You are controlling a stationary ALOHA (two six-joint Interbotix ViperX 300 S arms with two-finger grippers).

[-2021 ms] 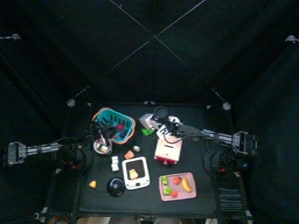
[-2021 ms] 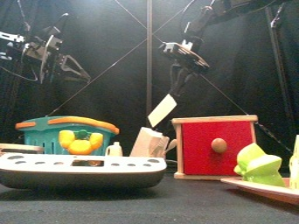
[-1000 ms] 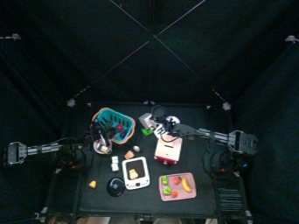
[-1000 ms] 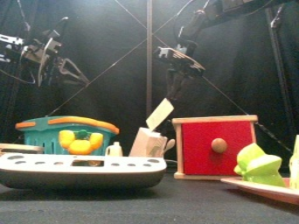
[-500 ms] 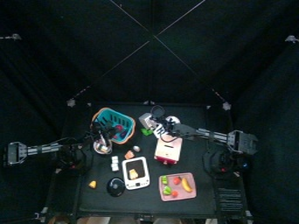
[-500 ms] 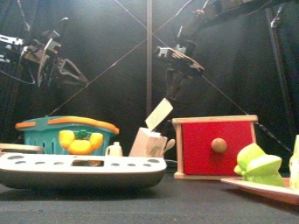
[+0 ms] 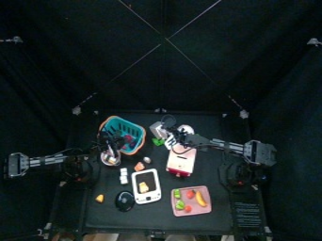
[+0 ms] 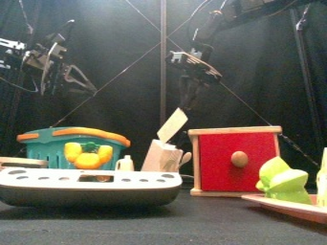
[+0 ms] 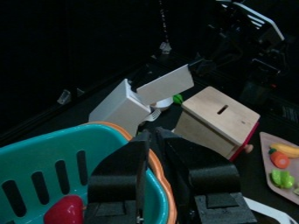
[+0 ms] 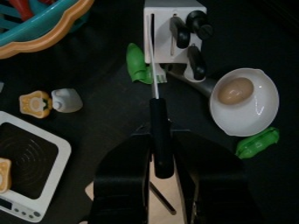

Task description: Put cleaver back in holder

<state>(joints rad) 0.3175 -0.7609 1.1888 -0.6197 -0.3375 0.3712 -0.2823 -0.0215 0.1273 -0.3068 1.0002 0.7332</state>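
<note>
The cleaver (image 8: 174, 122) has a pale blade and a black handle. It hangs tilted with its lower corner at the top of the white knife block (image 8: 163, 155). My right gripper (image 8: 192, 63) is shut on the handle from above. In the right wrist view the cleaver (image 10: 156, 122) is edge-on between the jaws, its thin blade reaching the block (image 10: 173, 35), which holds other black-handled knives. In the top view the block (image 7: 160, 129) is at the table's back middle. My left gripper (image 9: 156, 144) is shut and empty, resting above the teal basket (image 9: 47, 166).
A red-fronted wooden box (image 8: 236, 160) stands right of the block. A teal basket (image 7: 122, 127) lies left of it. A white bowl with an egg (image 10: 239, 94), green vegetables (image 10: 138, 61), a white hot plate (image 7: 147, 184) and a pink tray (image 7: 191, 200) lie nearby.
My right gripper has shifted slightly left with the cleaver, and the blade has sunk a little toward the block. The left arm has not moved.
</note>
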